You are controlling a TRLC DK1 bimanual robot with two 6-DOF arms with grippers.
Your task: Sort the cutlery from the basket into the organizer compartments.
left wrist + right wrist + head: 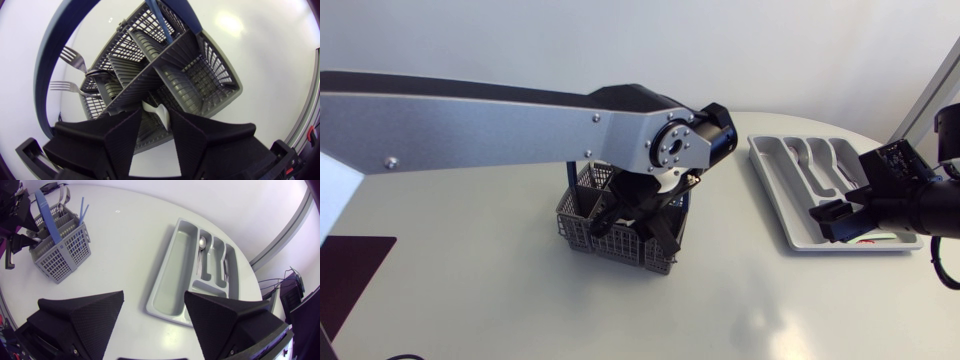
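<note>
From above: along the left arm [470, 125] down to the left gripper [635, 215], at the rim of the grey basket [582, 220]; right gripper [835, 220] at the organizer's [775, 180] near end.

By left wrist: fingers spread, white utensil [159, 111] between them at the basket's divider; forks [72, 57] beyond.

By right wrist: fingers spread wide, organizer just ahead, basket well apart.
</note>
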